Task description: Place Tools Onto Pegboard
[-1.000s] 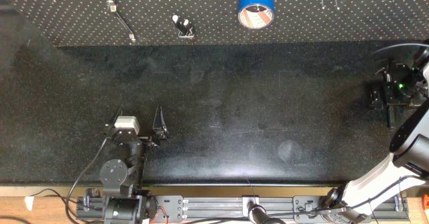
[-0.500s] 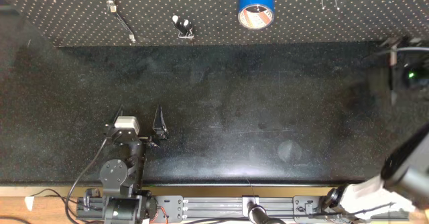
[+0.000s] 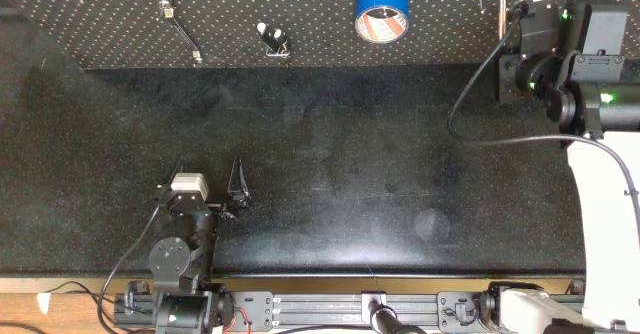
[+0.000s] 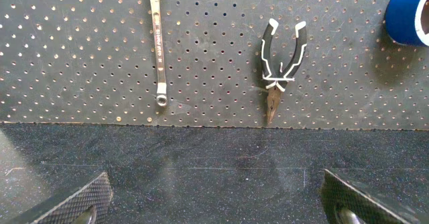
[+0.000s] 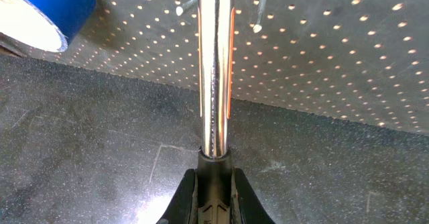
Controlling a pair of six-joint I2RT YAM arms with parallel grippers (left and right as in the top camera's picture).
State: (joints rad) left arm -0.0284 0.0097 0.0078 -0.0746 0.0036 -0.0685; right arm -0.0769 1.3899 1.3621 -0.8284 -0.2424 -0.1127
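a wrench (image 3: 180, 26) is being carried by the pegboard (image 3: 80, 24) far to the left of the blue tape roll (image 3: 381, 12). a pair of pliers (image 3: 272, 39) is being carried there too, nearer the roll and also on its left, nose pointing down. well below the roll and to its left, the left gripper (image 3: 208, 177) is being held low over the black tabletop (image 3: 380, 174), its fingers released wide with nothing between them. the roll itself is hanging on the pegboard. just to the right of the roll, a chrome-shafted tool (image 5: 215, 70) is being grasped at its black handle by the right gripper (image 5: 215, 184), which is clenched on it. the shaft is being held up in front of the pegboard, between two metal hooks (image 5: 258, 9). whether the tool is being borne by the hooks cannot be told.
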